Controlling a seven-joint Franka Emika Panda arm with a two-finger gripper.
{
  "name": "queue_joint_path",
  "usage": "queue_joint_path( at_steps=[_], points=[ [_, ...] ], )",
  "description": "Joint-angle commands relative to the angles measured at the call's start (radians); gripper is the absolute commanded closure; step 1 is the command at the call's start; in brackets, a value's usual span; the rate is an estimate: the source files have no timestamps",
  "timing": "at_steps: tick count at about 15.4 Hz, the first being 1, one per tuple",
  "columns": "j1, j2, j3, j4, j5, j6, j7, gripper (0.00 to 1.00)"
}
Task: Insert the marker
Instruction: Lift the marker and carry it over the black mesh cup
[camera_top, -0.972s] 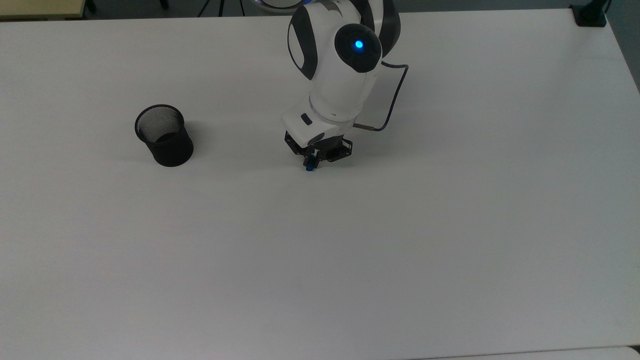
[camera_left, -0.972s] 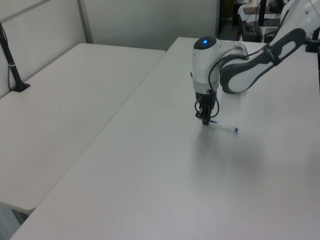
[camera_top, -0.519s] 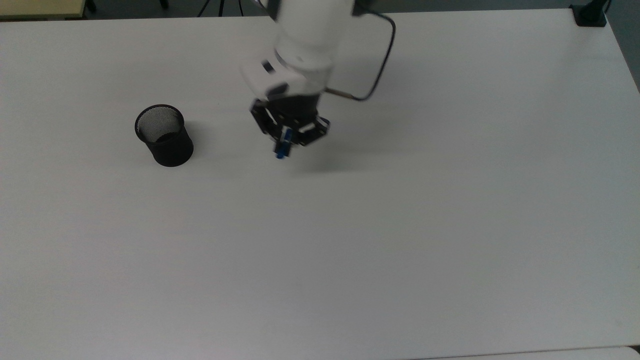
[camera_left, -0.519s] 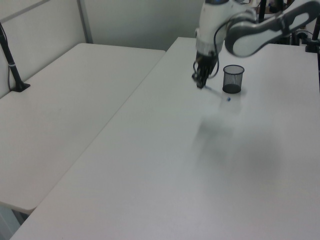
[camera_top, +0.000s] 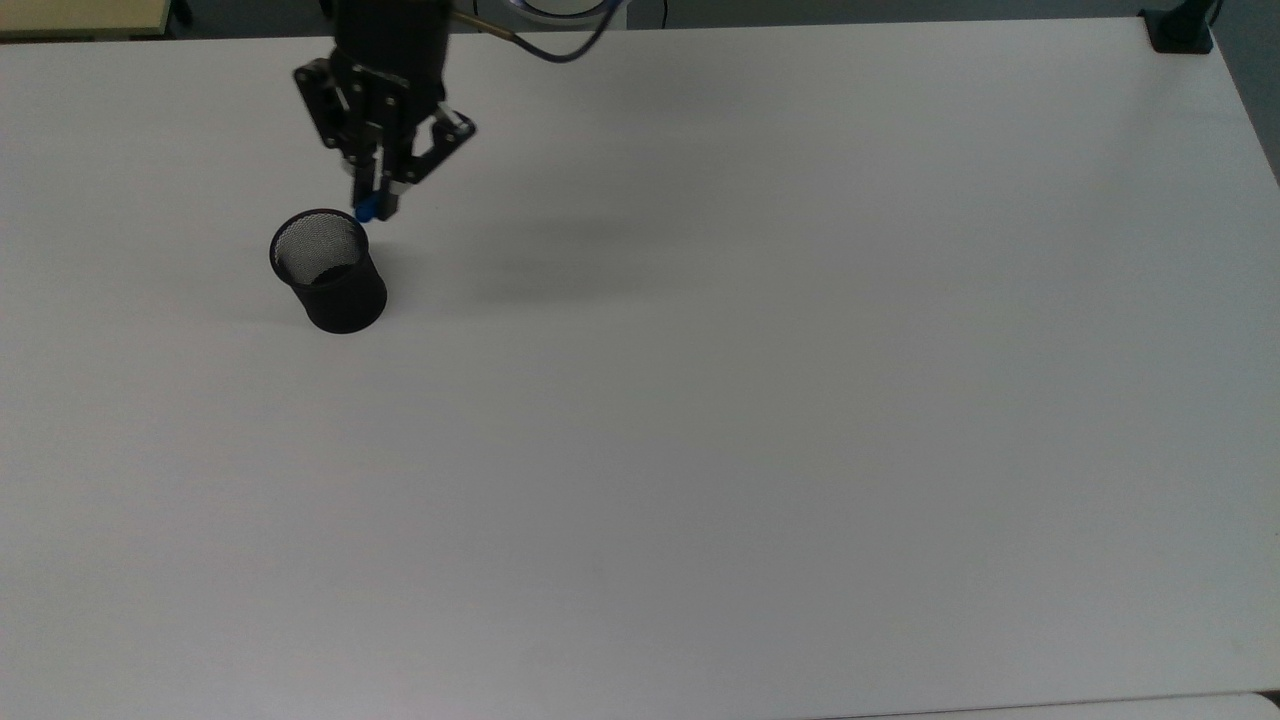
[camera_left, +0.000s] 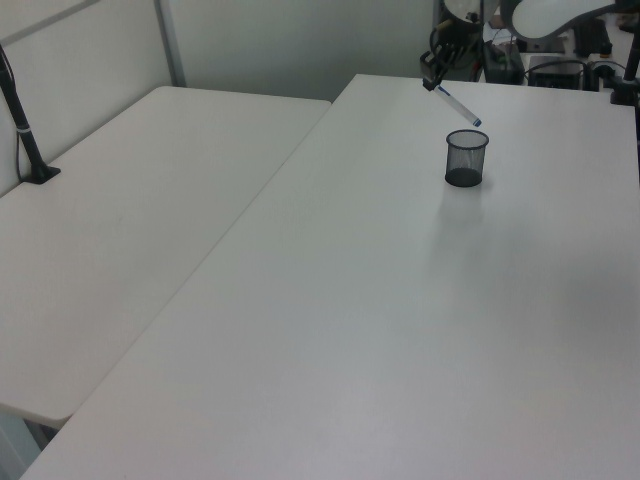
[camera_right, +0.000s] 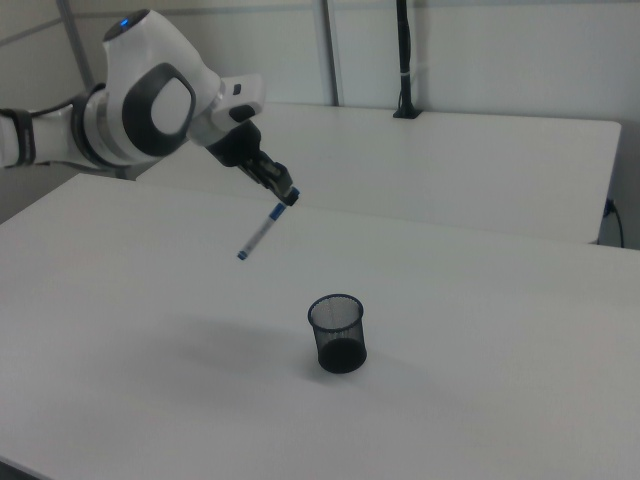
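My gripper (camera_top: 378, 195) (camera_left: 436, 84) (camera_right: 287, 194) is shut on the capped end of the marker (camera_right: 262, 230) (camera_left: 460, 106) (camera_top: 367, 210), a slim white barrel with blue ends. The marker hangs in the air, tilted, high above the table. A black mesh cup (camera_top: 329, 270) (camera_left: 466, 158) (camera_right: 337, 332) stands upright on the white table (camera_top: 760, 400). In the top view the marker's blue tip sits just above the cup's upper right rim. In the right view the marker's lower end is well above the cup and to its left.
A second white table (camera_left: 130, 200) (camera_right: 470, 170) stands alongside. A black post (camera_left: 25, 135) (camera_right: 404, 60) is clamped to it, and a black clamp (camera_top: 1180, 30) sits at the top view's upper right corner.
The arm has lifted the marker off the table and carried it to the top view's upper left, from mid-table to beside the cup's rim. The cup has not moved.
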Motion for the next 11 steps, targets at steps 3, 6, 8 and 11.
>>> queue_joint_path(
  at_steps=[3,6,8,11],
  points=[
    [-0.051,-0.066,-0.086,-0.195,-0.009,0.354,-0.167,1.00],
    [-0.059,-0.054,-0.140,-0.285,-0.009,0.572,-0.270,1.00],
    [-0.066,-0.035,-0.160,-0.329,-0.009,0.693,-0.316,1.00],
    [-0.074,-0.009,-0.180,-0.432,-0.010,0.924,-0.354,1.00]
  ],
)
